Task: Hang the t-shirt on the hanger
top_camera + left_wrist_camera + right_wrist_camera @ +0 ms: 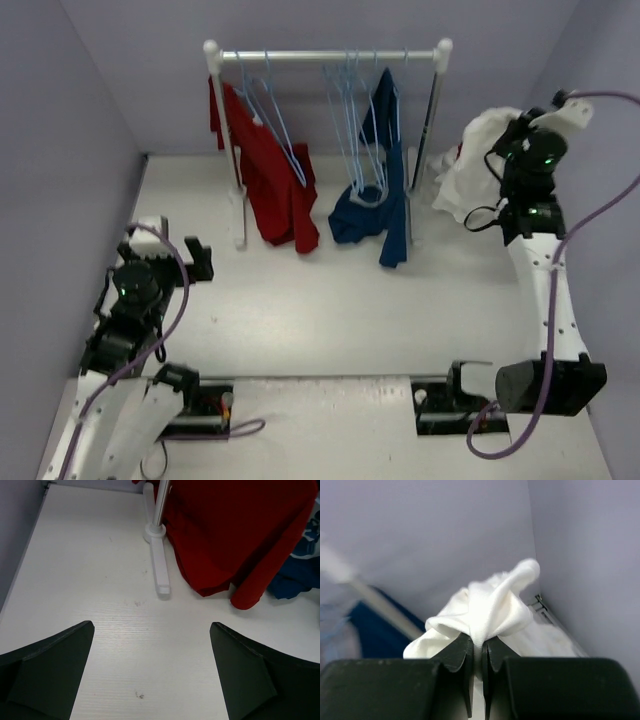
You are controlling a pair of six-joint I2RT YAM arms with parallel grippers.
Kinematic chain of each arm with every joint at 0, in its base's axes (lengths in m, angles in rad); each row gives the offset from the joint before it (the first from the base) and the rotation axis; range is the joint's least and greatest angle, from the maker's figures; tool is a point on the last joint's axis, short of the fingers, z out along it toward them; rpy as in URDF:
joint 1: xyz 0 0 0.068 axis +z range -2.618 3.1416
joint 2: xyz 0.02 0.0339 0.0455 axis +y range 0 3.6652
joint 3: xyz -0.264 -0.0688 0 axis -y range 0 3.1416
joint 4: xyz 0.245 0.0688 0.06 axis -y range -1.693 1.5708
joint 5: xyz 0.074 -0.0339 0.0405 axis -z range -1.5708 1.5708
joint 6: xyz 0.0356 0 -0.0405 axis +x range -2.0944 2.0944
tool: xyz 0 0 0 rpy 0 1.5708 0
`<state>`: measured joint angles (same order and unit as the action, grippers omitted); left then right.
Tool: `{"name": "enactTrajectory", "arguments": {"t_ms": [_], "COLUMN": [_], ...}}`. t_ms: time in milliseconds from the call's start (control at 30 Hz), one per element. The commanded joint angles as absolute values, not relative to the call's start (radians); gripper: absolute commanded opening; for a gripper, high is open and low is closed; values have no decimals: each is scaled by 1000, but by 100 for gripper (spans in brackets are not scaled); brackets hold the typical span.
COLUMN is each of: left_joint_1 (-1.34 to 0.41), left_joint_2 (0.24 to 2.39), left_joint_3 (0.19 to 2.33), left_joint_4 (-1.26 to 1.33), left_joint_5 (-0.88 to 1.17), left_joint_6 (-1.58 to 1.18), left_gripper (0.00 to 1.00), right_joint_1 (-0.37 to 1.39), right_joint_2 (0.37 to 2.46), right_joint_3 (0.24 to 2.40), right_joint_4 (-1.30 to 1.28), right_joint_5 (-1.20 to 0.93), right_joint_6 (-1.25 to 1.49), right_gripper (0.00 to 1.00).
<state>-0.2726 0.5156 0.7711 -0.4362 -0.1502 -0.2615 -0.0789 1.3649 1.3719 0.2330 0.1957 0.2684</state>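
Shirts: three, namely the t-shirt [470,165], red shirt [275,180] and navy shirt [385,190].
Right hand [479,655]: raised, pinching t-shirt.
Left hand [152,625]: low, spread wide.

Bare table [350,310] across the middle of the top view: passage open. Upper edge blocked by rack [325,57], red shirt [275,190] and blue shirt [395,215] draping to the surface. White shirt [460,175] crowds the upper right corner.

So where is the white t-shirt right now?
The t-shirt is at the far right of the top view, bunched beside the rack's right post, pinched in the right gripper.
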Motion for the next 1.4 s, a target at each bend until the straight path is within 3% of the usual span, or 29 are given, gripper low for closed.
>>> {"name": "enactTrajectory", "arguments": {"t_ms": [0, 133, 367, 533, 933, 1267, 1333, 1367], "left_joint_1": [-270, -270, -270, -270, -270, -270, -270, -270], "left_joint_2": [532, 550, 526, 480, 513, 485, 474, 470], "left_joint_3": [963, 1111, 1255, 1247, 1286, 1256, 1223, 1209], "left_joint_4": [-481, -604, -719, -758, -847, -909, -916, -919], "left_joint_5": [-89, -43, -4, -9, -122, -124, -102, -96], "left_joint_6": [-304, -304, -340, -362, -370, -406, -419, -423], "left_gripper": [97, 97, 97, 97, 97, 97, 97, 97], "right_joint_1": [-47, -6, 59, 156, 590, 1202, 1291, 1317], "right_joint_2": [1076, 980, 940, 959, 1233, 1348, 1401, 1427], "right_joint_3": [1376, 1436, 1462, 1456, 1548, 1366, 1310, 1295], "right_joint_4": [13, -206, -210, -205, -199, -159, -144, -140], "right_joint_5": [124, -149, -566, -575, -117, 247, 280, 287], "right_joint_6": [214, 227, 350, 347, 209, 293, 342, 355], "right_gripper": [0, 0, 0, 0, 0, 0, 6, 17]}}
